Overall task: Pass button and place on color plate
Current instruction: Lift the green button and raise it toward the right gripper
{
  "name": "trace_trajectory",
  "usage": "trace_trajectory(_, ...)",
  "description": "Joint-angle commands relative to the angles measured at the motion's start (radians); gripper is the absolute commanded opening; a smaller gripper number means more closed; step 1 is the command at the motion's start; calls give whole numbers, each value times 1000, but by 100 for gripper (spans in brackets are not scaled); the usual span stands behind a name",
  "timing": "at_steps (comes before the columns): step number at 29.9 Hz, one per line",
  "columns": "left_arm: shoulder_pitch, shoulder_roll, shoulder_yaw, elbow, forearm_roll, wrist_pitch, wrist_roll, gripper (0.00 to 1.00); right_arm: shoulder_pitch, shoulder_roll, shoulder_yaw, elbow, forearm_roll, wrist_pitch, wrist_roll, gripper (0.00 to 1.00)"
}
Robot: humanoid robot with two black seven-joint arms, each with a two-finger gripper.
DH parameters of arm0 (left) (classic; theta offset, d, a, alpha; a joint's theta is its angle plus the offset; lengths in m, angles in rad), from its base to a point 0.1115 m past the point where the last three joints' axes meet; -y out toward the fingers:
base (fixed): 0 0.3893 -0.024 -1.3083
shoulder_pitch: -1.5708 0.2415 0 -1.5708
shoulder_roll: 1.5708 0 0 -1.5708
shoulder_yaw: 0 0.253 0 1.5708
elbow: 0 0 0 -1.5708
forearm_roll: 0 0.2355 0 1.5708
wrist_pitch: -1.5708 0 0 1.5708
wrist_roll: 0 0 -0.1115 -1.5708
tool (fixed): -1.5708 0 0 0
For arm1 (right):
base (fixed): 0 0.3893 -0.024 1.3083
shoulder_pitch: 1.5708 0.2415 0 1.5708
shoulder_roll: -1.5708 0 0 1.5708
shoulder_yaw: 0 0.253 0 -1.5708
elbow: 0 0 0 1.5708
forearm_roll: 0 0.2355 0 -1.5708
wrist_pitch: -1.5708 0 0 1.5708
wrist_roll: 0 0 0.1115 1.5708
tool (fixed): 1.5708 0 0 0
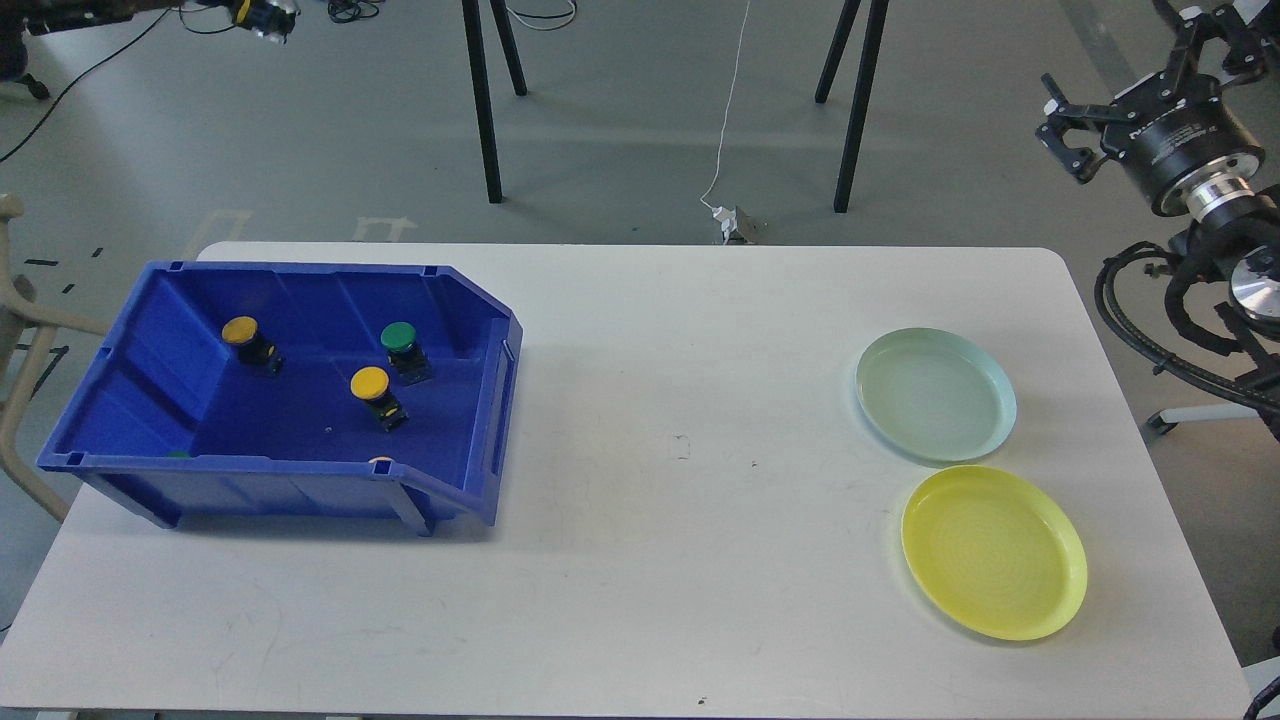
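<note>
Right gripper (1070, 135) hangs unclenched and empty off the table's (640, 400) far right, left one partly out of view, so risks are snagging the blue bin's (150, 400) wall, or mismatching yellow buttons (370, 381) and green button (399, 336) to yellow plate (1040, 600) and pale green plate (985, 425).

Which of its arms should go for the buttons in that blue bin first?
Probably the left. The blue bin with the buttons sits on its left side; the right gripper is raised beyond the plates, far across the table.
</note>
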Motion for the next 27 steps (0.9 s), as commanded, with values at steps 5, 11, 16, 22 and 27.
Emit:
trace_trajectory(5,8,-335,-27,11,-14,0,143,29,-51,-69,2,242,-41,0,5,97)
trace_trajectory(11,32,-584,-27,93,-8,10,203,29,-116,-82,5,505,-199,-139,23,95)
trace_trajectory(16,57,-684,-25,140,-8,84,197,29,-222,-7,0,669,-359,-243,32,92)
trace_trajectory(22,71,-744,-30,173,-6,90,194,29,-262,142,-1,677,-523,-298,31,89)
trace_trajectory(27,71,-744,-24,173,-6,88,194,29,-265,201,11,678,-525,-309,37,87)
